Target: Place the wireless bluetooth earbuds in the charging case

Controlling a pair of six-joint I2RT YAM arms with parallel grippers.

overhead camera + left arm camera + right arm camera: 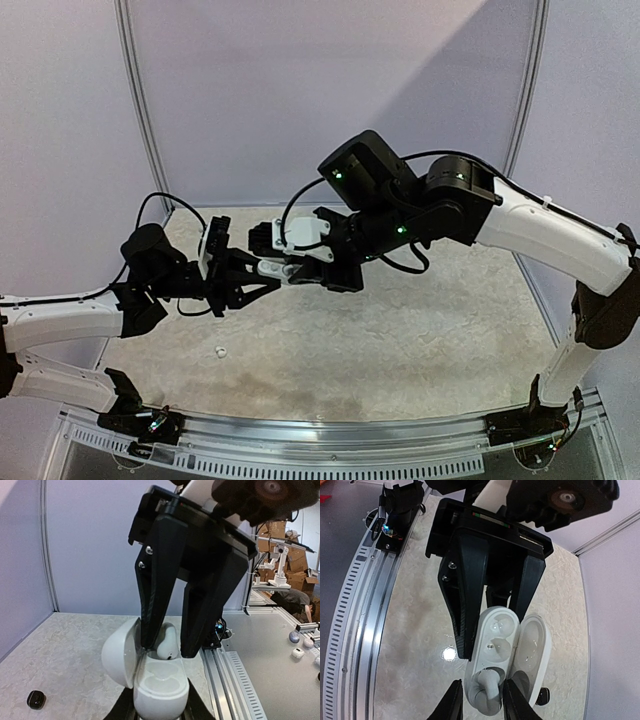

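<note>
The white charging case (pixel 160 692) is held off the table, my left gripper (pixel 159 702) shut on its lower body, its lid (pixel 119 652) swung open to the left. A white earbud (pixel 168 642) stands in the case's far well. My right gripper (pixel 483 682) comes at it from the opposite side, and its black fingers (pixel 152 605) flank the earbud, open, with a gap showing on each side in the right wrist view. Seen from above, both grippers meet over the case (pixel 268 268) at mid-left. The two nearer wells (pixel 497 635) hold nothing.
A small black box (pixel 36 699) lies on the speckled tabletop, left of the case. A small white earbud (pixel 219 351) lies nearer the front edge. The metal rail (pixel 330 435) runs along the table's near edge. Grey walls close off the back and sides.
</note>
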